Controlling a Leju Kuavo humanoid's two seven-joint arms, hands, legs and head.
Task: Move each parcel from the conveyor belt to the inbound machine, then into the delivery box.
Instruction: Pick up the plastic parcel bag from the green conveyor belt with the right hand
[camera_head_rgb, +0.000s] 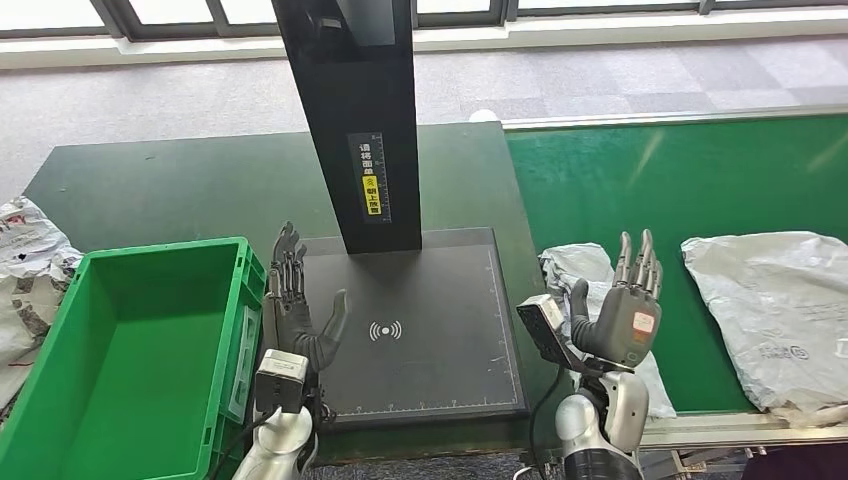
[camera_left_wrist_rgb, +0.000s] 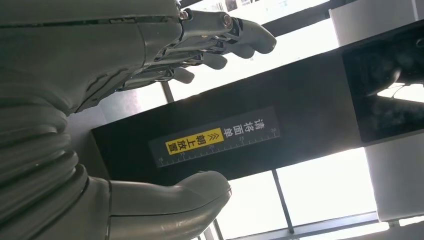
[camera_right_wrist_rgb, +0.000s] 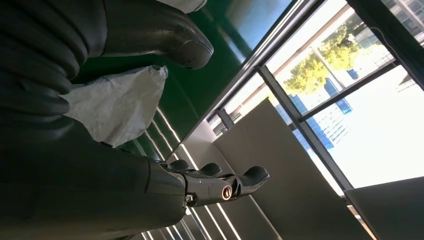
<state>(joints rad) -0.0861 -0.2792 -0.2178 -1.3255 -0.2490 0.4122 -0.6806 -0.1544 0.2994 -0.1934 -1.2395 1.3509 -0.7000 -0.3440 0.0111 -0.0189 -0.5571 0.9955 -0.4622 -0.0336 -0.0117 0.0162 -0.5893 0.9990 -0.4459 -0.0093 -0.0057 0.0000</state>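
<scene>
My left hand (camera_head_rgb: 300, 300) has dark jointed fingers, a grey thumb and a small silver box behind its wrist; my right hand (camera_head_rgb: 625, 310) is grey-backed with a small sticker, silver forearm, black cable

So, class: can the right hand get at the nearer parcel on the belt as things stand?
Probably yes: the open right hand hangs right over that parcel on the belt, with nothing between them.

The inbound machine's scanning plate (camera_head_rgb: 420, 320) lies on the table (camera_head_rgb: 180, 185), its upright column (camera_head_rgb: 355, 120) standing at the plate's far edge. The delivery box (camera_head_rgb: 130, 350) sits just left of the plate. The conveyor belt (camera_head_rgb: 700, 170) runs on the right, carrying two parcels: the nearer parcel (camera_head_rgb: 585, 275) beside the plate, the farther parcel (camera_head_rgb: 775, 310) right of it.
</scene>
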